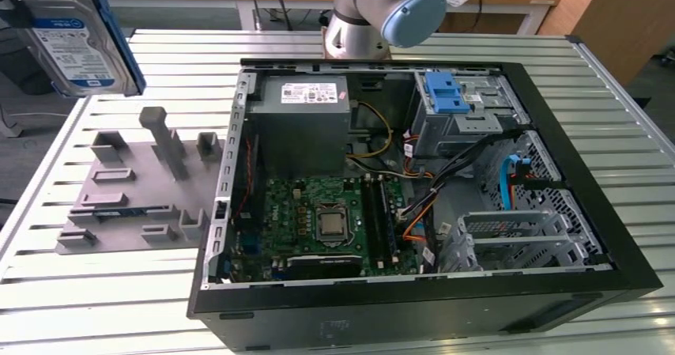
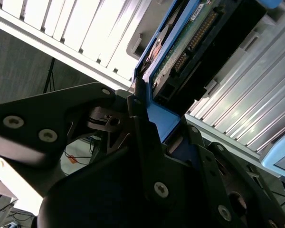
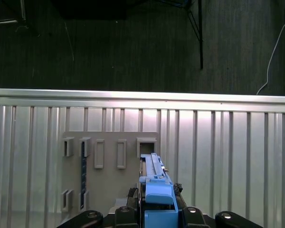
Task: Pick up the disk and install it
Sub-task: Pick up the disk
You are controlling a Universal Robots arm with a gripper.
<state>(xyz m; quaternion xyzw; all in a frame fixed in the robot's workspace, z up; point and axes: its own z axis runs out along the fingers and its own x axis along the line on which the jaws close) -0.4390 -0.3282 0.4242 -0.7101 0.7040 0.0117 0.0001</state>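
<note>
The blue-framed flat silver disk [image 1: 76,43] is held aloft at the exterior view's upper left, pinched in the black pincer [image 2: 161,124]: picked up, not yet installed in the open black computer case [image 1: 622,220].

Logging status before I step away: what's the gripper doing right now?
The gripper: closed, holding the disk.
</note>
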